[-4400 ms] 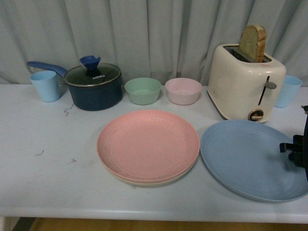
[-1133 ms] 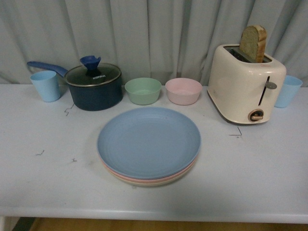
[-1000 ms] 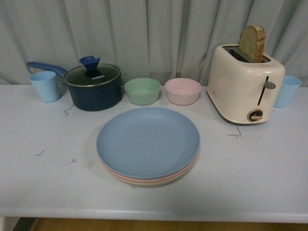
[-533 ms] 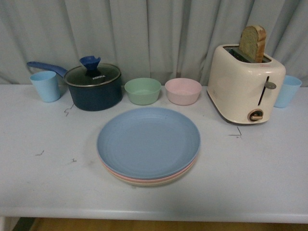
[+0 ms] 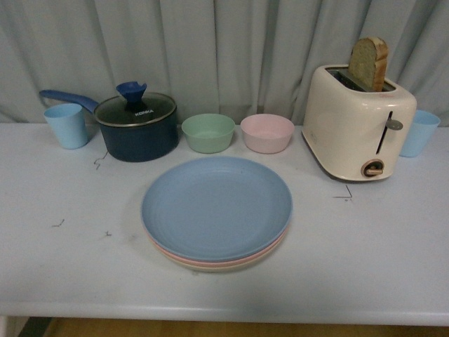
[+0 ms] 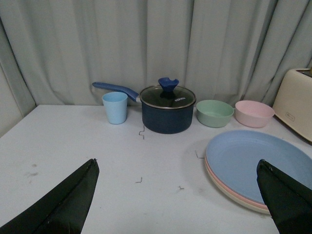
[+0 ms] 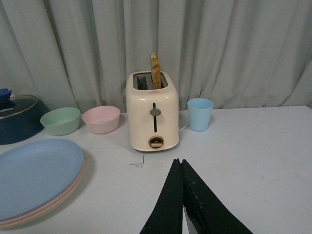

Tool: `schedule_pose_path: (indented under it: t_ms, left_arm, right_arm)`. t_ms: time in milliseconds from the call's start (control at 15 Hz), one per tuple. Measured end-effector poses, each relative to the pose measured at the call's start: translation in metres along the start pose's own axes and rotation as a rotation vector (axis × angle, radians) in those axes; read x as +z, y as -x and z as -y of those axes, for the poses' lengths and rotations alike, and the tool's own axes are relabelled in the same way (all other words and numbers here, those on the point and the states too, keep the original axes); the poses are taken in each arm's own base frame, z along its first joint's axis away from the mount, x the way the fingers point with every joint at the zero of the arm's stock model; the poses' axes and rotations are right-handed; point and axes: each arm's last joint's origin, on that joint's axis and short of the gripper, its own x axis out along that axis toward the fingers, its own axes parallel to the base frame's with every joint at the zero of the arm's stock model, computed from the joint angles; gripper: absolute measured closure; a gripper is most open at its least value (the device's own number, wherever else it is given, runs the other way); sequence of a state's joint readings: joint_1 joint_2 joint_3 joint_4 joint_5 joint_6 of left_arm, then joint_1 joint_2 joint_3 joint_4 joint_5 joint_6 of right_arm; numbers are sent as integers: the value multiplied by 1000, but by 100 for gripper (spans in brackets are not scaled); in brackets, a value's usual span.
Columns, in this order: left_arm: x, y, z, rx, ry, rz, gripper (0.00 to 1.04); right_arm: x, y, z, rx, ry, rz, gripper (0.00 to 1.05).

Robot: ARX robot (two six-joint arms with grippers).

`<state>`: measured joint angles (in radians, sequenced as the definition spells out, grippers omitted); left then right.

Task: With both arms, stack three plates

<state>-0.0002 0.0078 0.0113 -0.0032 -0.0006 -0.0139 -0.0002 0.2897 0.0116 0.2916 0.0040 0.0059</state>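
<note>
Grey curtain behind a pale table [image 5: 56, 267]. Left gripper [image 6: 178, 195] spread wide, holding nothing. Centre: blue plate [image 5: 216, 205] tops pink plate [image 5: 184, 258] and beige plate [image 5: 210, 267] (stack apparently complete). Right gripper [image 7: 182, 195] pinched together, empty. Best practice: keep both arms clear of the stack.

matte blue plate [image 5: 216, 206]; glossy toaster [image 5: 356, 126]; glass pot lid [image 5: 135, 108].

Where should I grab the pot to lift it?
By its long blue handle, coming from the left side. It sticks out leftward from the pot, above the blue cup; the lid knob would likely lift only the lid.
</note>
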Motion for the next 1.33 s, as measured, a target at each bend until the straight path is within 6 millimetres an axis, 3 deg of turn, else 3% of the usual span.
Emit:
schedule_pose_path:
  t_ms: [733, 1267, 1333]
  left_arm:
    - [0, 0, 0, -1, 0, 0, 7]
    - [0, 0, 0, 0, 0, 0, 7]
    - [0, 0, 0, 0, 0, 0, 7]
  right_arm:
    - [-3, 19, 0, 2, 0, -8, 103]
    - [-4, 19, 0, 2, 0, -10, 6]
    - [-4, 19, 0, 2, 0, -9, 6]
